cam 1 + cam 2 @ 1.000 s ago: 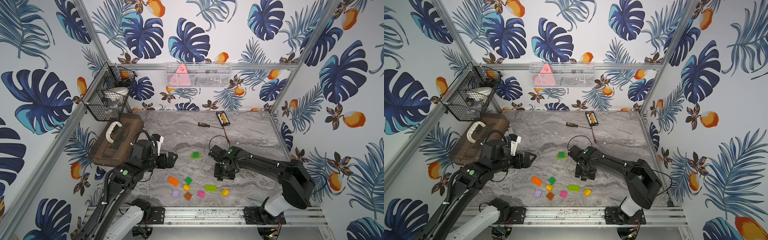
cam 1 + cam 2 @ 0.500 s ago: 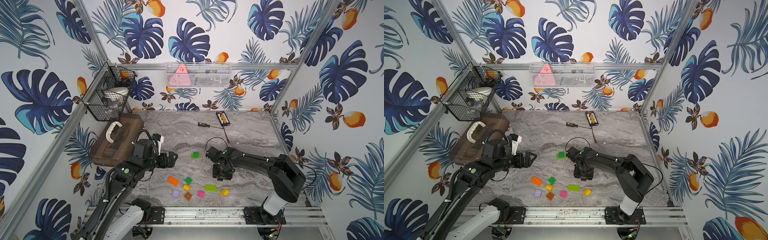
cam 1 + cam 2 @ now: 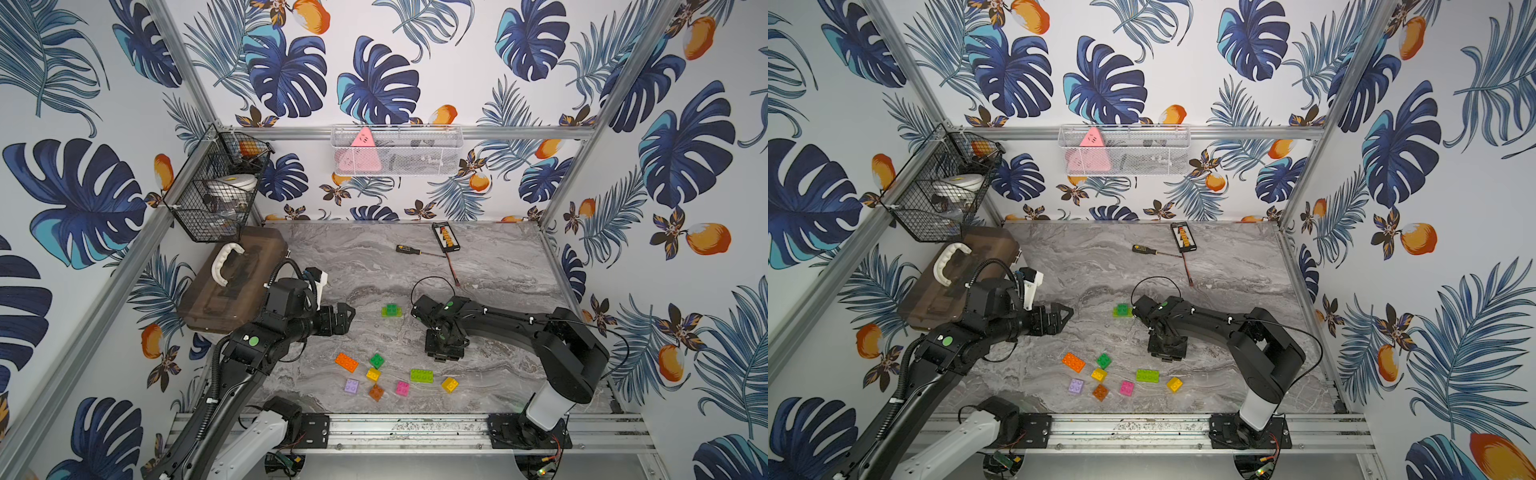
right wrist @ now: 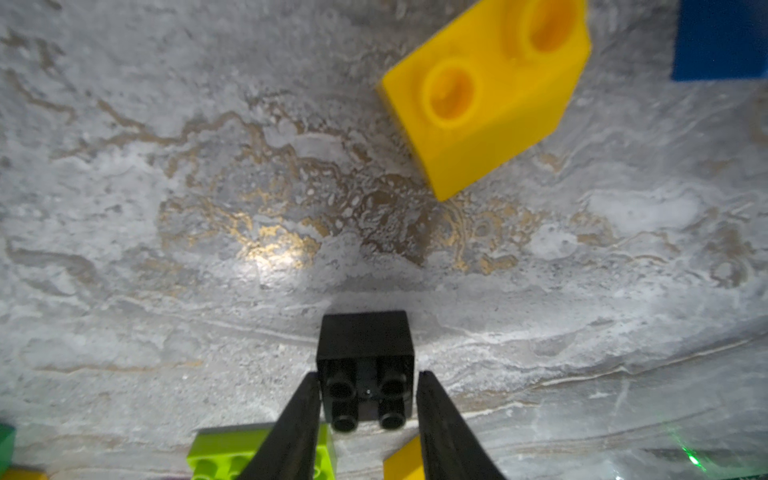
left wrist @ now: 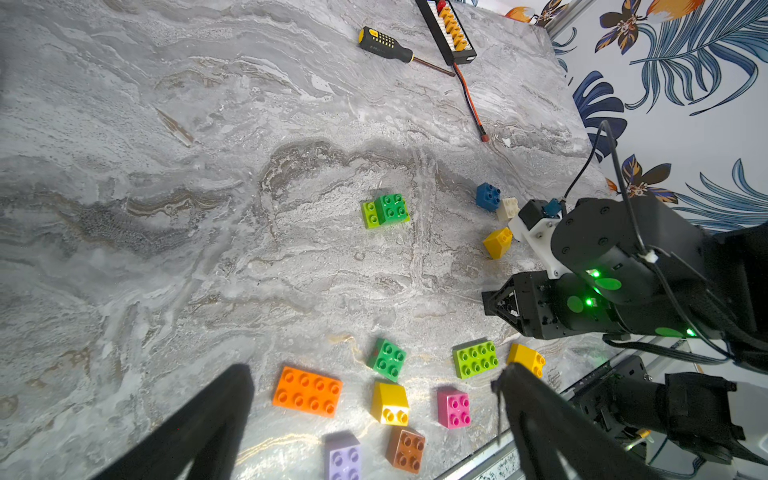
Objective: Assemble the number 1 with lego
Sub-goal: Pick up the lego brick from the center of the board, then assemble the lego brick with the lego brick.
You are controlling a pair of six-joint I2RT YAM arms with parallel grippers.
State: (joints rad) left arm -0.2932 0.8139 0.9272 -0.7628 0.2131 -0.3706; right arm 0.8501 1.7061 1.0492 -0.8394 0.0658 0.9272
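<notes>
Loose lego lies near the table's front edge: an orange long brick [image 3: 346,362], a lime long brick [image 3: 421,375], and several small ones in green, yellow, purple, pink and brown. A dark green brick stacked on a lime one [image 3: 391,310] sits mid-table. My right gripper [image 3: 444,353] points down beside them; in the right wrist view it [image 4: 368,378] is closing on a black brick [image 4: 365,353], one finger on each side. A yellow brick [image 4: 486,95] and a blue one [image 4: 719,37] lie beyond. My left gripper [image 3: 347,318] hovers open, empty, left of the stack.
A brown case [image 3: 232,286] with a white handle stands at the left. A screwdriver [image 3: 405,249] and a black connector strip [image 3: 445,237] with a cable lie at the back. A black wire basket [image 3: 216,187] and a white mesh basket [image 3: 397,151] hang on the walls.
My right gripper's fingers have drawn closer around the black brick, and that arm's elbow has swung a little left. The left arm has barely moved.
</notes>
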